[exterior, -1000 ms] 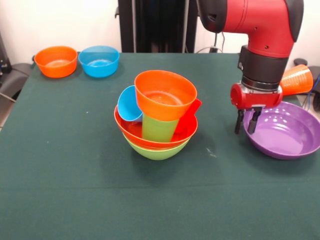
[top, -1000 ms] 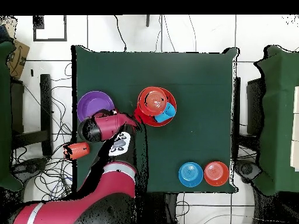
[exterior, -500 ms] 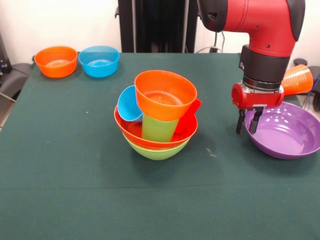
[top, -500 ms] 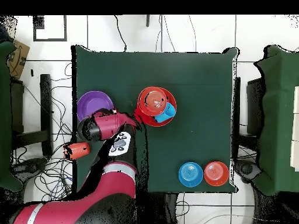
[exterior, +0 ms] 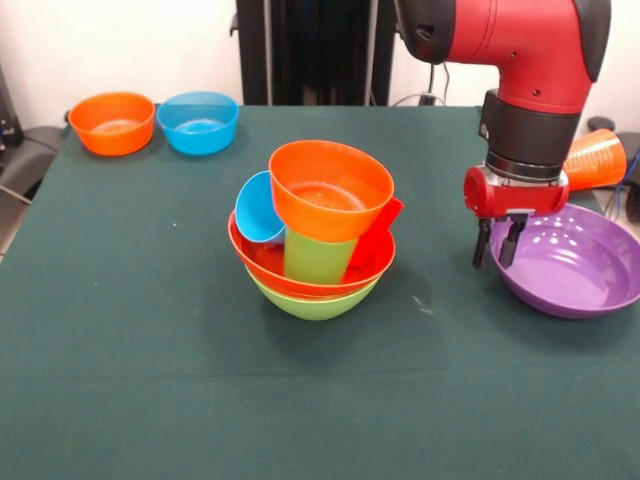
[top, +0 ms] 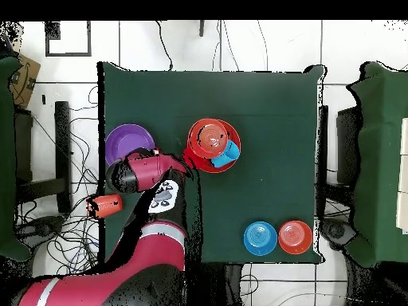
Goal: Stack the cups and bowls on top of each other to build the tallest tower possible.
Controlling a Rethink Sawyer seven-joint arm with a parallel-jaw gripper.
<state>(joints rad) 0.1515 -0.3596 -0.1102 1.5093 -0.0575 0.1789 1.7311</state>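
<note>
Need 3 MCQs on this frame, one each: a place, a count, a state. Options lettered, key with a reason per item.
1. Where is the purple bowl?
A. under the tower
B. alone on the table, beside the tool
C. inside the blue bowl

2. How many small bowls sit together at the table's corner?
A. one
B. two
C. four

3. How does the top orange bowl sit?
A. tilted, on the lime green cup
B. upside down on the table
C. inside the purple bowl

Key: 1 B, it lies apart by the tool. 2 B, an orange bowl and a blue bowl. 3 A, it leans atop the lime green cup in the tower.
</note>
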